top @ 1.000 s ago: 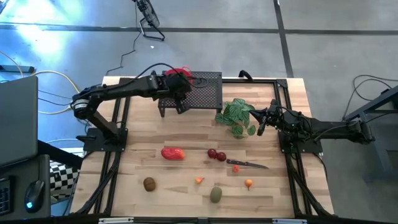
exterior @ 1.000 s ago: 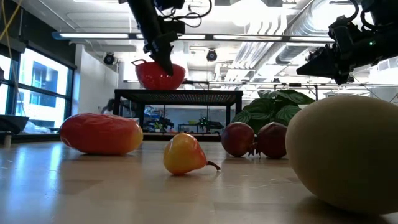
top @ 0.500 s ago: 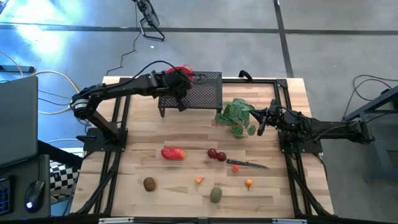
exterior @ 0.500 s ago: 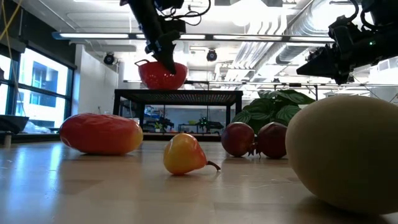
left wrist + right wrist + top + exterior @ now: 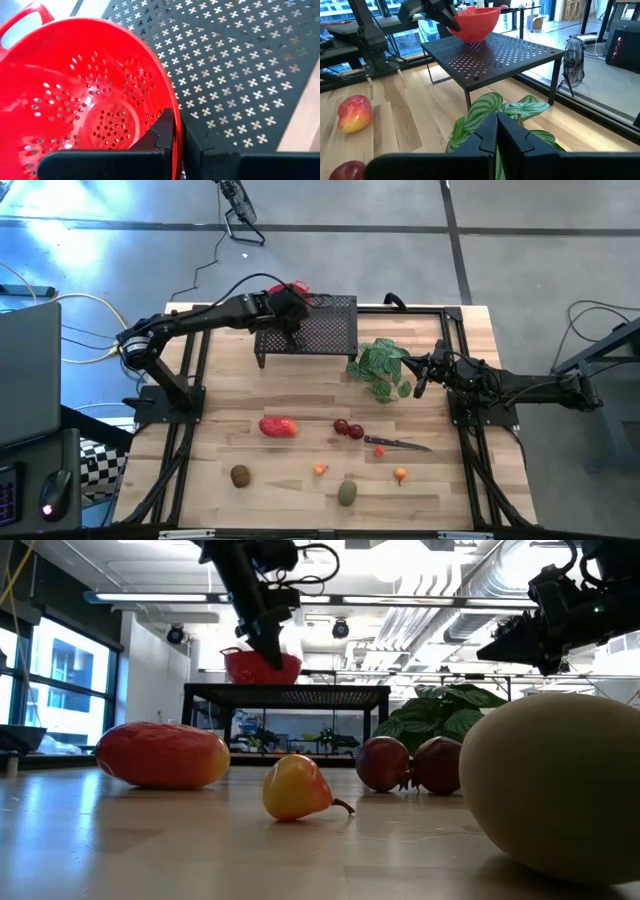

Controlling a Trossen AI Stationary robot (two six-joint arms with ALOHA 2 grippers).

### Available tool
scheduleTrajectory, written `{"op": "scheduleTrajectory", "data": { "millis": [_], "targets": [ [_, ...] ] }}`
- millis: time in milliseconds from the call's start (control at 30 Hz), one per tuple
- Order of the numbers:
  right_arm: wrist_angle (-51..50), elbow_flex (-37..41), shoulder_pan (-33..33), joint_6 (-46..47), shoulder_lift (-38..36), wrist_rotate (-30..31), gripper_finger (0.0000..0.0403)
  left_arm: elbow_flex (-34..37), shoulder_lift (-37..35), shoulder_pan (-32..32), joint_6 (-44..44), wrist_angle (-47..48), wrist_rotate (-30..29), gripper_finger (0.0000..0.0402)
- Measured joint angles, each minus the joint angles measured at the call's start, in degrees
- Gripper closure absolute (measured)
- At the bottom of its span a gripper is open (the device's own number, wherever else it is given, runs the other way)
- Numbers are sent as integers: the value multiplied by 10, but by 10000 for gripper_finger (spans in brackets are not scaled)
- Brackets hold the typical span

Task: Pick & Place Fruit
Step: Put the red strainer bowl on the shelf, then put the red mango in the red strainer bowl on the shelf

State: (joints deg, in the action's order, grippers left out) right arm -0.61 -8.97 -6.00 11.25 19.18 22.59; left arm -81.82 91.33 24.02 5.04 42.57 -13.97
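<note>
1. The left gripper [image 5: 290,307] is at the far side of the table, its fingers [image 5: 167,131] pinched on the rim of a red perforated plastic colander [image 5: 80,95].
2. That colander sits at the left end of a black perforated metal stand [image 5: 320,330]; whether its base is lifted or resting there I cannot tell.
3. The right gripper [image 5: 418,377] waits with fingers pressed together, holding nothing, just right of a green leafy plant [image 5: 381,366].
4. All the fruit lies on the wooden table [image 5: 300,490], nearer than the stand: a red oblong piece [image 5: 277,426], two dark-red round pieces [image 5: 348,428], a brown oval piece [image 5: 240,475], an olive-green oval piece [image 5: 347,493] and three tiny orange to red pieces [image 5: 320,470], beside a black-handled knife [image 5: 398,445].
5. Judged step: positioning the colander as the receptacle. To do it well, keep the rim grip firm and the bowl level, set it fully on the stand clear of its edge, then release before reaching for fruit.
</note>
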Motion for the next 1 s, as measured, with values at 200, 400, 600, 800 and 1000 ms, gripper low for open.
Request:
{"op": "scheduleTrajectory", "data": {
  "millis": [200,400,600,800,1000],
  "targets": [
    [0,0,0,-6,0,0,400,0,2,0,1,-6,1,394],
    [0,0,0,-6,0,0,400,0,3,0,-1,-9,1,374],
    [0,0,0,-6,0,0,400,1,4,0,-1,-25,-3,320],
    [0,0,0,-6,0,0,400,1,4,0,4,-26,-5,262],
    [0,0,0,-6,0,0,400,-3,-1,0,11,-23,-6,232]
  ]
}}
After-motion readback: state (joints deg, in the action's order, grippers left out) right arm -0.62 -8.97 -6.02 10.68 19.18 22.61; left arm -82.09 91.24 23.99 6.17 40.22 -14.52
